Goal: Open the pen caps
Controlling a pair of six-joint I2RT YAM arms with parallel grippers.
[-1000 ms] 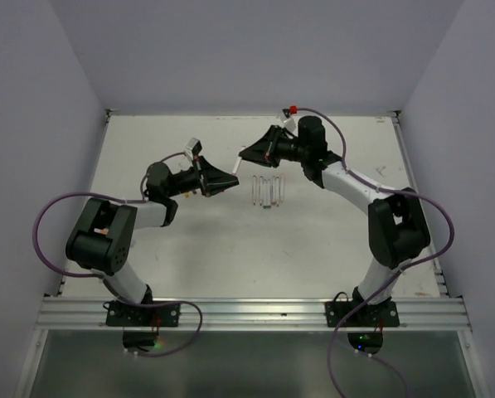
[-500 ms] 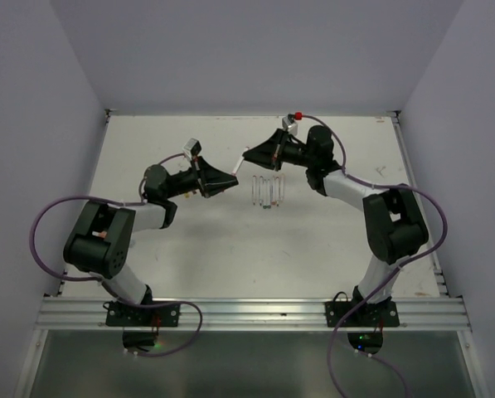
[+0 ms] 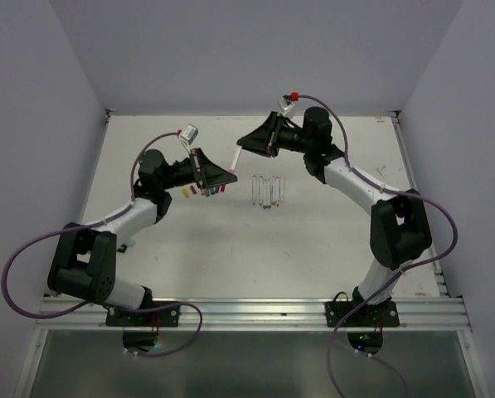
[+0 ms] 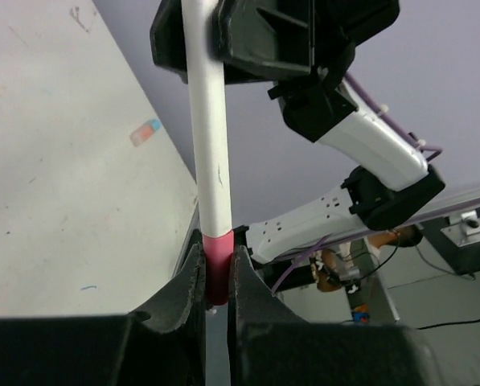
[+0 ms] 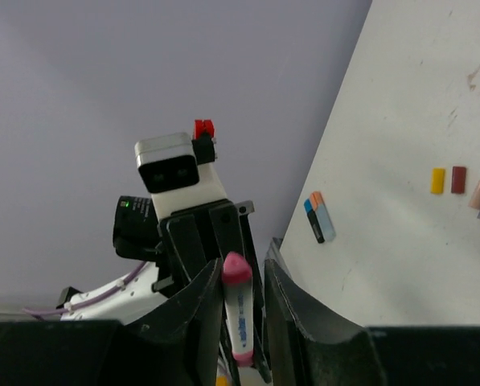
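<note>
Pinching pink cap (image 4: 216, 257) mid-table: left gripper (image 4: 216, 277)

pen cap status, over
Left gripper shut on pink cap, right gripper open around pen body. Cap seated, not yet pulled off. Nothing blocking; loose caps lie off to the side.

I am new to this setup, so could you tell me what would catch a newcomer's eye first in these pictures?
First, a white pen held in mid-air between the two arms, above the table: the left claw grips its pink cap, and the right claw is open around its body. Below, a row of pale pen bodies lies on the table, with loose caps to its left.
</note>
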